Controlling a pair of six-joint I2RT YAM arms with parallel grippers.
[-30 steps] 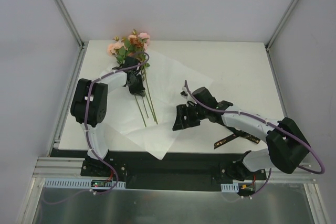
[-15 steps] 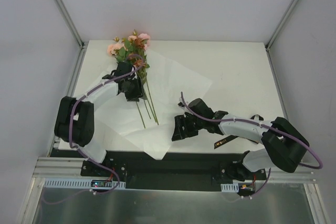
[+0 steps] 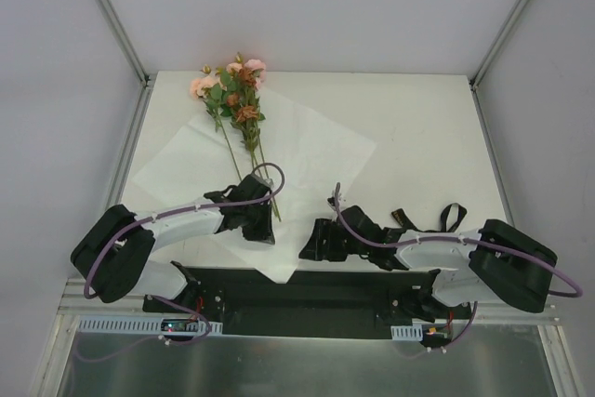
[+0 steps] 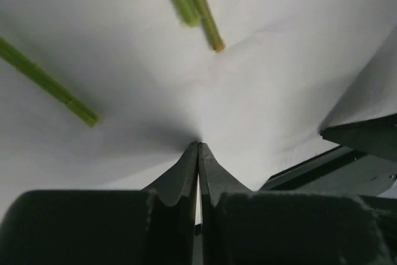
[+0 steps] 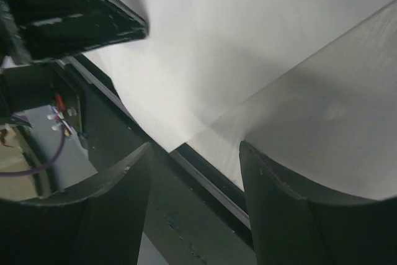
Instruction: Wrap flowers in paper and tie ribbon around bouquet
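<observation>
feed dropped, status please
Left gripper shut on paper. Right gripper open at its near edge. Flowers lying on paper, unwrapped. Ribbon beside right arm.

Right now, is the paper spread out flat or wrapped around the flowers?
Spread out. The paper lies open on the table, the flowers uncovered, stems across it; only a pucker shows where the left gripper pinches it.

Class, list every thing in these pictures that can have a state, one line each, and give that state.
flowers: lying loose on the paper, unwrapped.
paper: spread open, near corner past the table edge, puckered where pinched.
ribbon: loose on the table, untied.
left end effector: shut, pinching the paper.
right end effector: open, holding nothing.
</observation>
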